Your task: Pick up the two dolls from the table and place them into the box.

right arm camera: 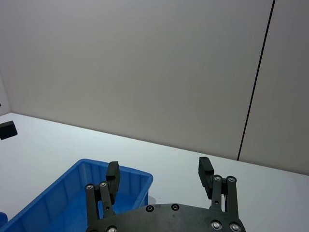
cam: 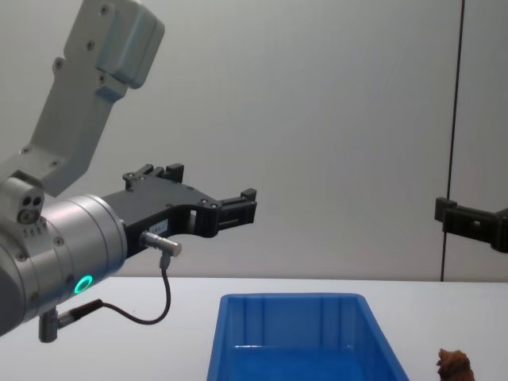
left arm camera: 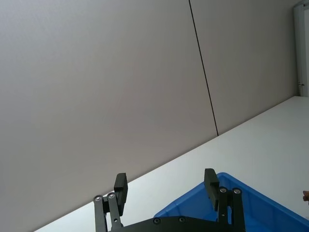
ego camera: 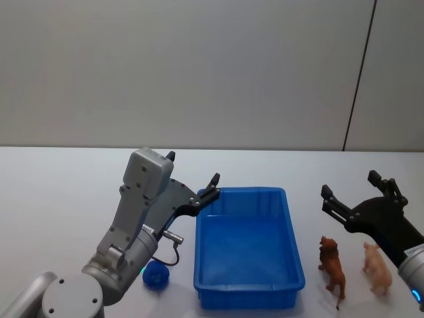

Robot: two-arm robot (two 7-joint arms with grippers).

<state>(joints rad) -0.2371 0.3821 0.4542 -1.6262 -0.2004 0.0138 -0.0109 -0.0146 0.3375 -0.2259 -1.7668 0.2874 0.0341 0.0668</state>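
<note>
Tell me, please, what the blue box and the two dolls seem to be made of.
Box: probably moulded plastic, glossy; its smooth blue walls show reflections. Brown doll and pink doll: matte, standing on their own legs; possibly fabric or rubbery plastic, too small to tell.

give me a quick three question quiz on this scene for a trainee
1. True or false: the box already holds a doll.
2. The reddish-brown doll stands: A) left of the box; B) on the table right of the box, beside the pale pink doll; C) inside the box.
3. Fill in: the jaws of the left gripper and the right gripper are both ____.
Key: 1 false; 2 B; 3 open.
</note>
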